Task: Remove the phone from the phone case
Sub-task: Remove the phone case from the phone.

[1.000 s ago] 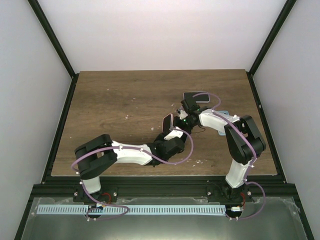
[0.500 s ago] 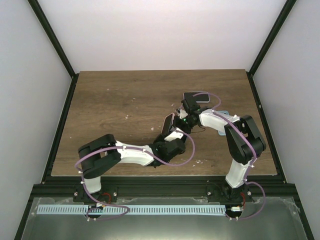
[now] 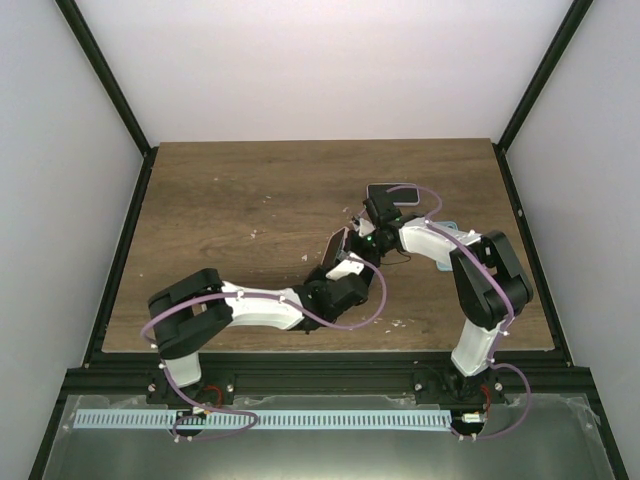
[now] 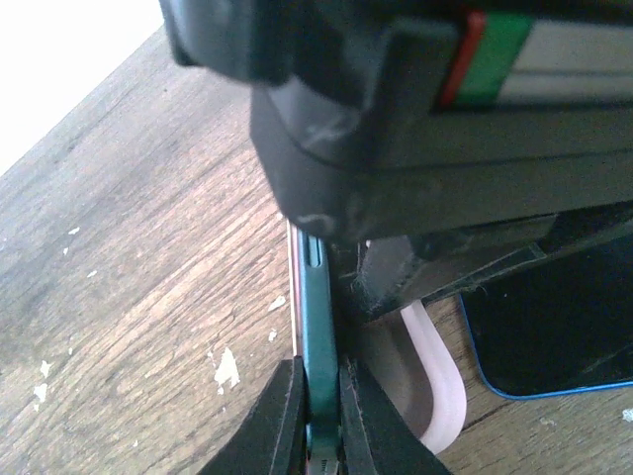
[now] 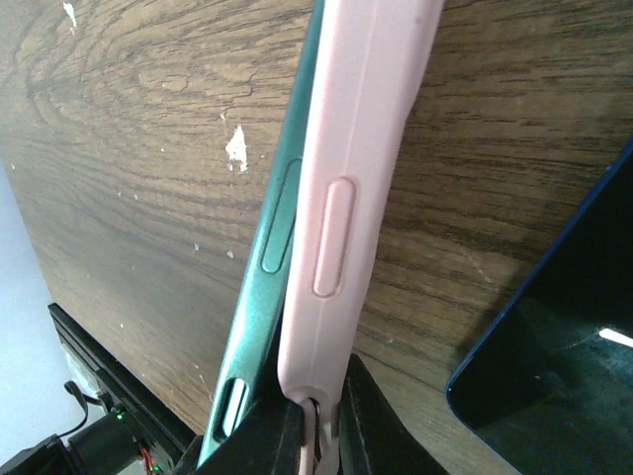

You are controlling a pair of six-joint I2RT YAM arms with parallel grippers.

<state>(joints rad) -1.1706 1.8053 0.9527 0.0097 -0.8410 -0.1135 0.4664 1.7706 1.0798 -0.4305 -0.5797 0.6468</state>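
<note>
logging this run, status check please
Left tool shut on green phone. Right tool shut on pink case. Phone edge parted from case. Spare dark phone beside, not blocking.

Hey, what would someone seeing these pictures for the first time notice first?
Mid-table, a green phone stands on edge, partly out of its pink case: the left jaws pinch the phone, the right jaws the case. Just beyond them, a dark phone with a blue rim lies flat on the wooden table.
</note>
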